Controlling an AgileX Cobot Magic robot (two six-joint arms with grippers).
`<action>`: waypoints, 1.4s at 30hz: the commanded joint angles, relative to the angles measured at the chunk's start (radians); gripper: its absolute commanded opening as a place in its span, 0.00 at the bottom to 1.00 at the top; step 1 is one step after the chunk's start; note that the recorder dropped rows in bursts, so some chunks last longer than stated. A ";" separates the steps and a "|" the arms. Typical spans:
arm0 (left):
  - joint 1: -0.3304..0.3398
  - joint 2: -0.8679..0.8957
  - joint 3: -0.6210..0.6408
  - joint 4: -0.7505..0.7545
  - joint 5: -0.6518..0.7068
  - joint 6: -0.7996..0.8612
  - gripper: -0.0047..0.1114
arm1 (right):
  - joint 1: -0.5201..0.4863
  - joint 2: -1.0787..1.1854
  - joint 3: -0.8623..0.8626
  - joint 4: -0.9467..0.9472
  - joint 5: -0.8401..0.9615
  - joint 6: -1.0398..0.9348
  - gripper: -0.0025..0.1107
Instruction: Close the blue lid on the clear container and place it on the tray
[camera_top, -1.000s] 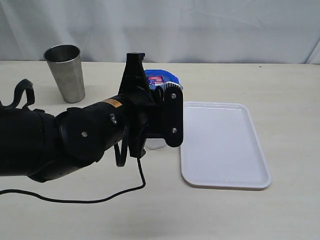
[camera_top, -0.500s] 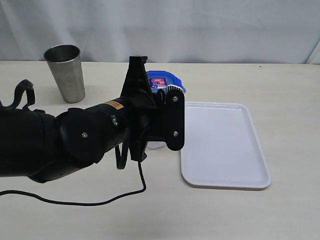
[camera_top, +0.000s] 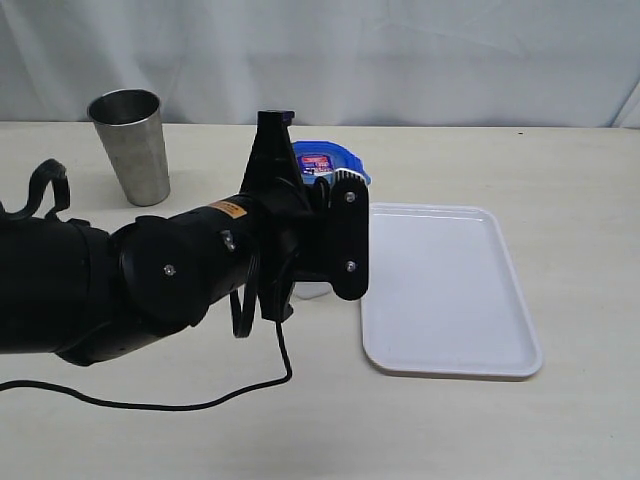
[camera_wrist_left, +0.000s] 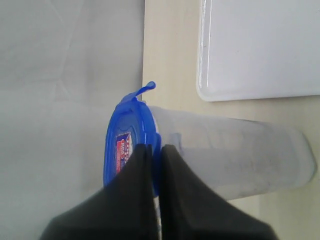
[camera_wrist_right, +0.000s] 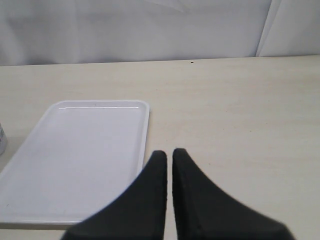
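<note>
The clear container (camera_wrist_left: 235, 155) stands on the table just left of the white tray (camera_top: 440, 290), mostly hidden by my left arm in the exterior view; only its base (camera_top: 312, 291) shows. The blue lid (camera_top: 325, 160) sits on top of it, label up. In the left wrist view one flap (camera_wrist_left: 145, 90) of the blue lid (camera_wrist_left: 125, 145) sticks out. My left gripper (camera_wrist_left: 156, 149) is shut on the lid's rim, one finger over the top face and one beside the container wall. My right gripper (camera_wrist_right: 169, 152) is shut and empty, above the table beside the tray (camera_wrist_right: 75, 160).
A steel cup (camera_top: 132, 145) stands at the back left. A black cable (camera_top: 200, 400) trails across the front of the table under my left arm. A white curtain closes off the back.
My left arm and the lidded container top shifted slightly to the right over the first half second, then stayed still. The grip has not changed.
</note>
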 joint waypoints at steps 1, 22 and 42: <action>0.001 -0.007 0.002 -0.003 -0.016 -0.005 0.04 | 0.002 -0.005 0.003 -0.003 0.001 0.000 0.06; 0.001 -0.007 0.002 -0.001 0.001 -0.005 0.04 | 0.002 -0.005 0.003 -0.003 0.001 0.000 0.06; 0.001 -0.007 0.002 -0.006 0.004 -0.005 0.04 | 0.002 -0.005 0.003 -0.003 0.001 0.000 0.06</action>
